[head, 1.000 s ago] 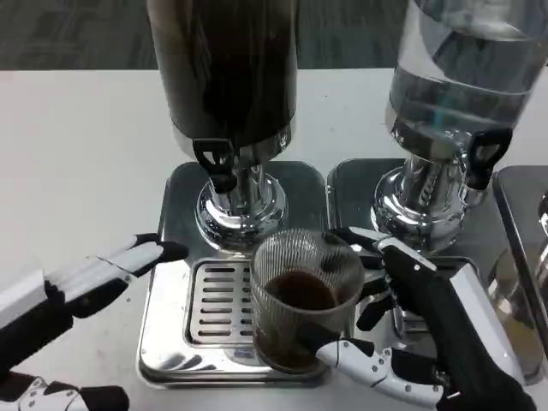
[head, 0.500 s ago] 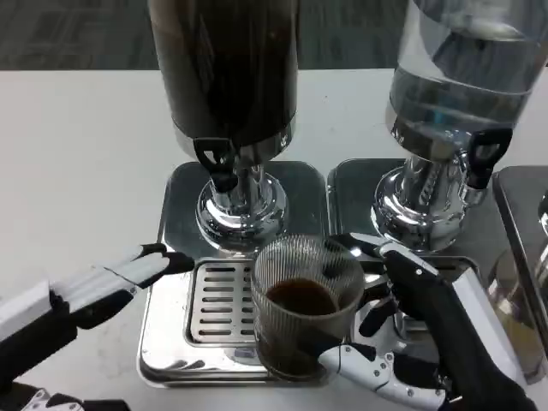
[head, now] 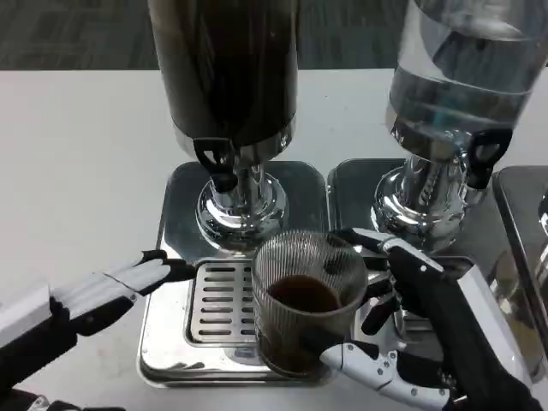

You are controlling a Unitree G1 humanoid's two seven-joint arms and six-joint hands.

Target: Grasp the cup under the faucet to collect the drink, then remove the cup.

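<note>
Cup [head: 306, 300], part-filled with dark drink, is held above the drip tray [head: 171, 342] forward of the faucet [head: 218, 165] — gripped by the right hand [head: 402, 325]. Left hand [head: 111, 287] open, fingertips at the tray edge. Risk: a tilted move would spill the drink — or clip the dispenser [head: 227, 68].

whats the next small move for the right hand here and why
Probably keep the cup raised and draw it toward the robot, clear of the drip tray. The right hand already grips it, there is dark drink inside, and no stream shows from the faucet. The left hand rests near the tray's left edge, out of the way.
</note>
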